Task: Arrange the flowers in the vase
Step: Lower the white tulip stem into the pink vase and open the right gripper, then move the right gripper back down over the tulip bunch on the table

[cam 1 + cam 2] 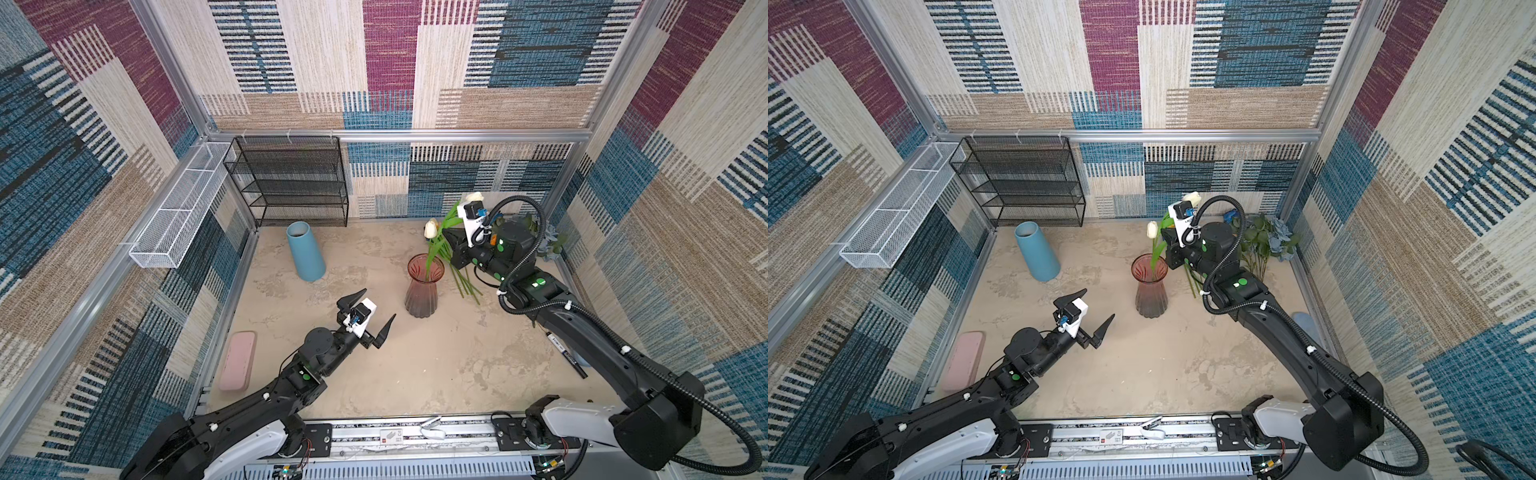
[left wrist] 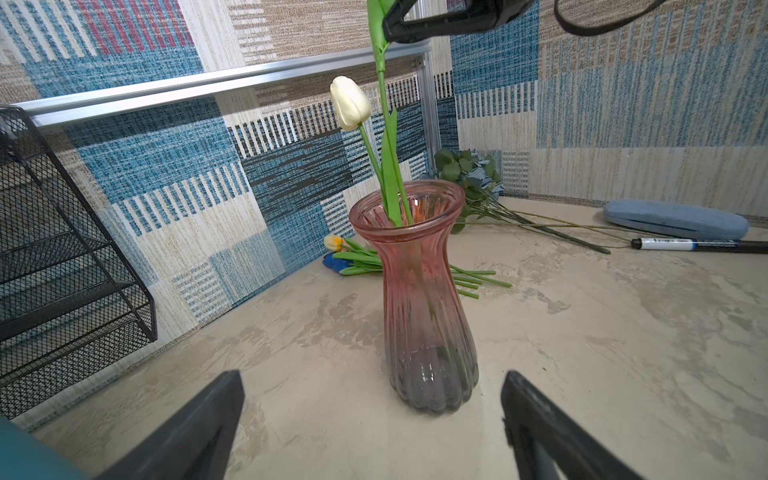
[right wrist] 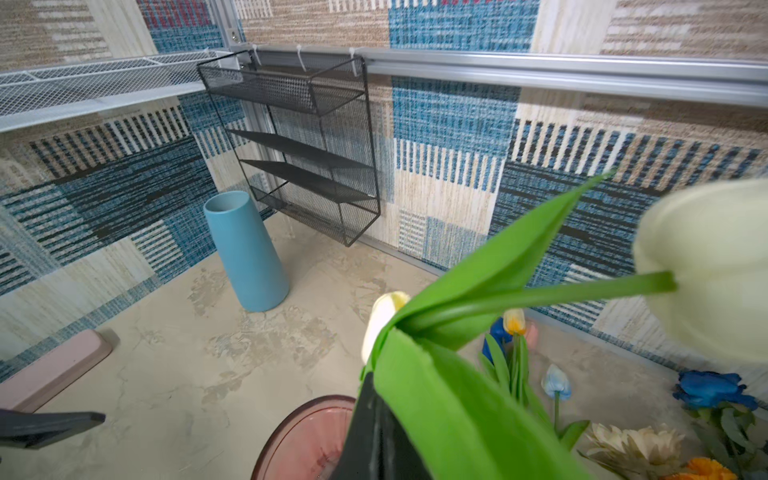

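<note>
Taller tulip stem stands near-upright, foot in pink vase.

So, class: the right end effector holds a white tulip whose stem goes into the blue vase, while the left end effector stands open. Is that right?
Wrong vase. The white tulip in the right end effector has its stem in the pink glass vase, as the left wrist view shows. The left end effector is open.

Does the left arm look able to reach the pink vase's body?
Likely yes: the open left gripper faces the pink vase, nothing between; right gripper grips a white tulip above the rim.
</note>
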